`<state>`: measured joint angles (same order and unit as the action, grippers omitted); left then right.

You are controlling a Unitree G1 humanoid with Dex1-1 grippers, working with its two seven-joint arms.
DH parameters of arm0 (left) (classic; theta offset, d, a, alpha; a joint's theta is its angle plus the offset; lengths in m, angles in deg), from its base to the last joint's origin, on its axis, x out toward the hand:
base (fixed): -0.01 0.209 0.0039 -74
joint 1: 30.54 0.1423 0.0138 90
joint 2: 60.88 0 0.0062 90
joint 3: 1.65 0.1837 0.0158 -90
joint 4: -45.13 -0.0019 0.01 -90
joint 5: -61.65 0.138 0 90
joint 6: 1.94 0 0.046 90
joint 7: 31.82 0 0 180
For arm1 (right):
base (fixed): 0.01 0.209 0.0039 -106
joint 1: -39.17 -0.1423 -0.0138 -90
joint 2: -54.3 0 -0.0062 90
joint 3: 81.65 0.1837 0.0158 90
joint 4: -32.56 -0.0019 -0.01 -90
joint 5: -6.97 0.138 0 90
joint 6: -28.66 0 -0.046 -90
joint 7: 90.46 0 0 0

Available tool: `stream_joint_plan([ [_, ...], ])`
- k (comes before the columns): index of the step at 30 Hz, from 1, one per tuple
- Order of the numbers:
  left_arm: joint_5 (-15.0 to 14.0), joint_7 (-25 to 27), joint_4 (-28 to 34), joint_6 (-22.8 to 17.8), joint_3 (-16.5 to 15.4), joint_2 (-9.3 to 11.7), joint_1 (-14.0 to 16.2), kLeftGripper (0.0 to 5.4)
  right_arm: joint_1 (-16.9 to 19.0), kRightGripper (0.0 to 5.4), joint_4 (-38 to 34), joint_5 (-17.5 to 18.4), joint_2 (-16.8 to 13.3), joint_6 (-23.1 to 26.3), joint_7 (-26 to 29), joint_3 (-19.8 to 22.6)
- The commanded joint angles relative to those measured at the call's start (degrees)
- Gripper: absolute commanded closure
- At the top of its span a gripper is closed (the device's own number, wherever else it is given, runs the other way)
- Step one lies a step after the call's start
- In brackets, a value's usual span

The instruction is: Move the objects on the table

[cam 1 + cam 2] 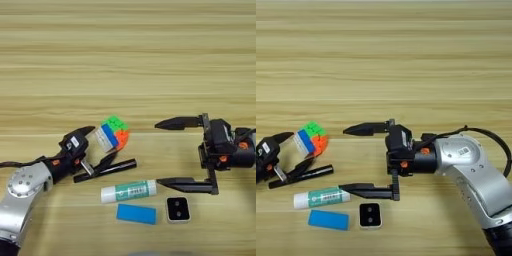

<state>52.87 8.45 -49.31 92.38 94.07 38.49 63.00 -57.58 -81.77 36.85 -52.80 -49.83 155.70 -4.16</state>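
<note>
Down at the near left of the table (150, 55), the left gripper (102, 146) has its two black fingers spread around the multicoloured puzzle cube (113, 132): the upper finger reaches toward the cube's left face and the lower finger (106, 162) sits under its bottom corner, though whether either actually presses on the cube cannot be told. The cube stands tilted on a corner, green face up, blue and white to the left, orange to the right. Just below it, the black marker pen (112, 168) lies at a slight slant, its left end passing under the left gripper's lower finger. Next toward the near edge lies the white-green glue stick (128, 191), roughly parallel to the pen, and beside it the flat blue rectangular block (136, 213). The small white square with black face (178, 209) rests just right of the block. The right gripper (349, 159) hovers right of the cube with its fingers wide apart and nothing between them; its lower finger (363, 190) points at the right end of the glue stick, just above the white square.
</note>
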Motion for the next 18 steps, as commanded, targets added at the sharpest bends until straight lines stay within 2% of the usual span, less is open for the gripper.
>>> stream_joint_plan([
  [1, 0.9, 0.2, 0.3, -0.4, 0.2, 0.4, -0.2, 0.02, -0.4, 0.00, -0.2, -0.1, -0.3, -0.7, 0.2, 0.6],
  [7, 0.6, 0.5, 1.4, -0.6, 0.2, 0.7, 0.4, 0.02, -0.4, 0.00, -0.2, -0.1, -0.3, -0.7, 0.2, 0.6],
  [12, -4.7, 2.7, 8.4, -3.5, -0.9, 0.6, 1.9, 0.02, -0.5, 0.00, -0.1, 0.0, -0.2, -0.8, 0.2, 0.5],
  [18, -5.7, 3.8, 11.1, -4.8, -0.7, 1.3, 2.8, 0.02, -0.5, 0.00, 0.1, -0.2, 0.1, -1.0, 0.2, 0.2],
])
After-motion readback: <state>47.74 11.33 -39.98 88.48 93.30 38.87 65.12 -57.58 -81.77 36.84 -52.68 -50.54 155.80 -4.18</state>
